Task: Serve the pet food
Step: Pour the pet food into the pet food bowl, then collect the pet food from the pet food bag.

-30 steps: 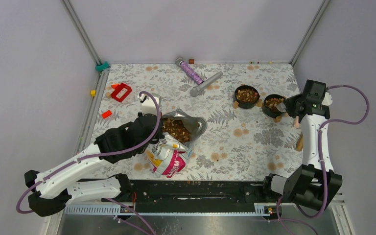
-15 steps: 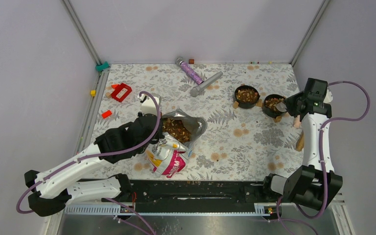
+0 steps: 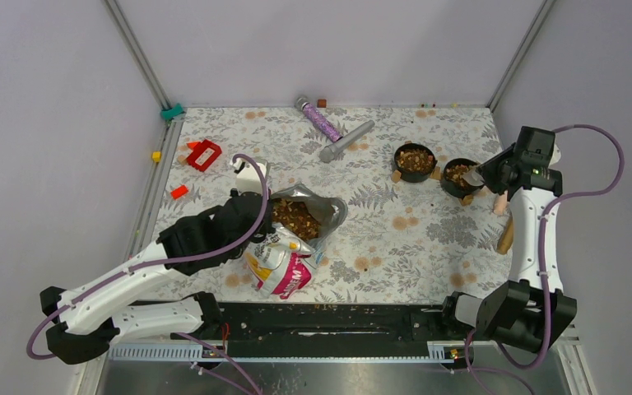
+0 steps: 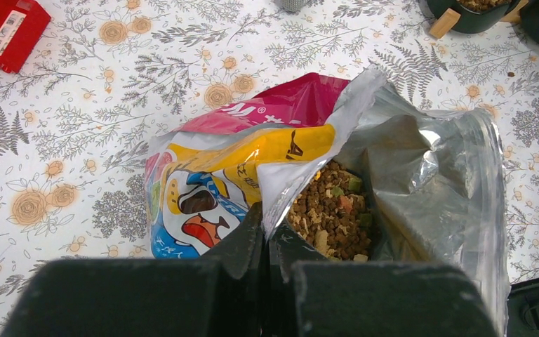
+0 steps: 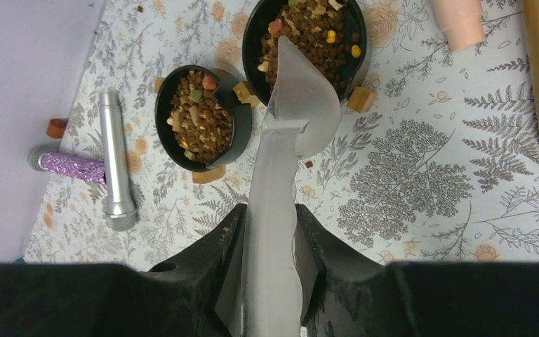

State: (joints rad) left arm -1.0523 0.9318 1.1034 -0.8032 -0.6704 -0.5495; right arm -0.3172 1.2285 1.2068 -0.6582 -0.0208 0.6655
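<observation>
Left hand (image 4: 265, 237) tight on bag (image 4: 253, 144) rim; right hand (image 5: 270, 232) tight on scoop (image 5: 298, 98), perhaps against pet food (image 5: 316, 28).

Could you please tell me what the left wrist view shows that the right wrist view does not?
Only left wrist: the left gripper pinching the glossy yellow-magenta foil bag, open on its brown kibble, and a red box. Only right wrist: the right gripper holding a translucent plastic scoop, plus a purple glittery microphone. Both: round black bowls and the floral tablecloth.
</observation>
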